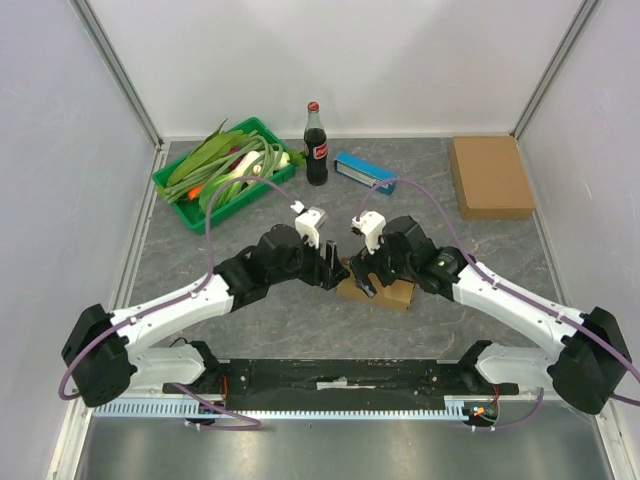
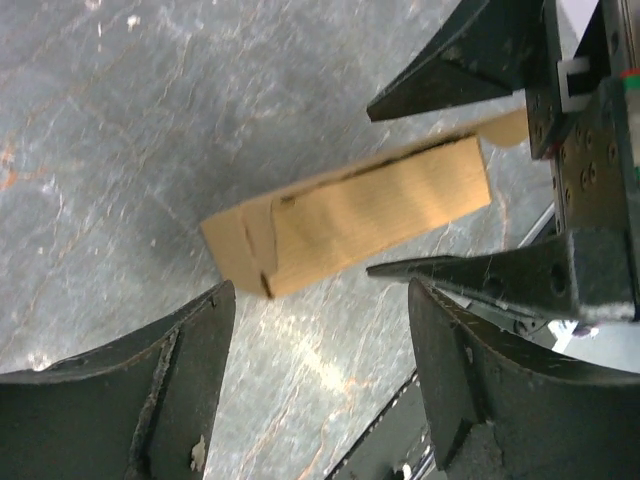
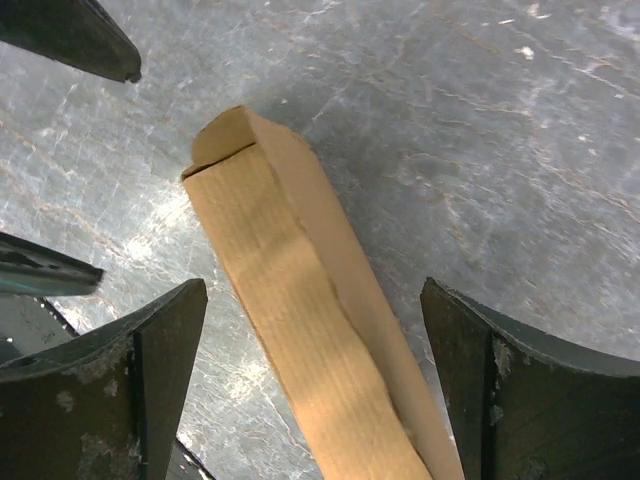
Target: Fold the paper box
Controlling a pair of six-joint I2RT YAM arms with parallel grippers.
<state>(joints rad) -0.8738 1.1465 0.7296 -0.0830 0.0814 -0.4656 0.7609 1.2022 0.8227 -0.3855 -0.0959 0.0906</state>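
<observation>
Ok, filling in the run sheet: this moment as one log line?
paper box: lying on table, ungripped | left claw: open, not gripping | right claw: open, above box, no contact

Paper box (image 1: pixel 396 293) on table (image 1: pixel 300 315), under right tool (image 1: pixel 360 280), beside left tool (image 1: pixel 330 268)

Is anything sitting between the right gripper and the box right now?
Nothing visible does. The box lies below the open fingers of the right gripper, only air in the gap. The left gripper, also open, sits at the box's other end, not between.
</observation>
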